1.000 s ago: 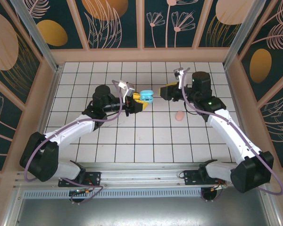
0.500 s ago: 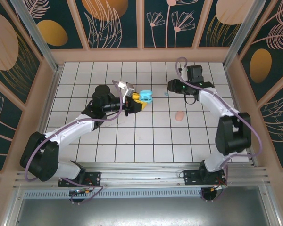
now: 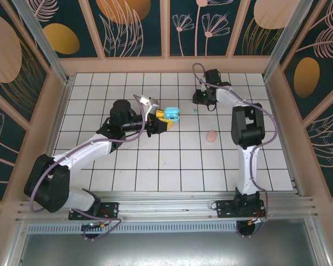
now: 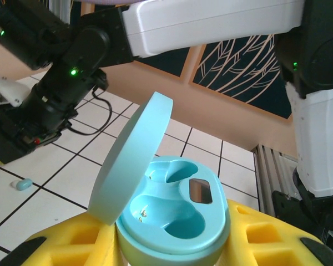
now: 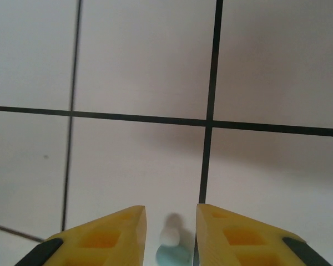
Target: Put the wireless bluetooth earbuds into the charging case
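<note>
My left gripper [image 3: 165, 117] is shut on the teal charging case [image 4: 175, 213], held above the tiles near the middle. The case's lid [image 4: 134, 158] stands open and both wells show bare. A teal earbud [image 5: 172, 248] lies on a white tile between the yellow fingers [image 5: 108, 235] of my right gripper [image 5: 171, 221], which points down at the floor. A gap shows on each side of the earbud, so the jaws stand open around it. The same earbud [image 4: 24, 184] appears in the left wrist view beside the right arm's black wrist [image 4: 44, 111]. My right gripper [image 3: 198, 105] is a little beyond centre.
A pink oval case [image 3: 211, 136] lies on the tiles right of centre, nearer than the right gripper. The right arm [image 3: 243, 133] stretches from its base up the right side of the floor. Wooden walls [image 3: 166, 65] ring the tiled area.
The right arm swung toward the far wall and came down over the teal earbud, its jaws narrowing. The left gripper kept still with the case.
</note>
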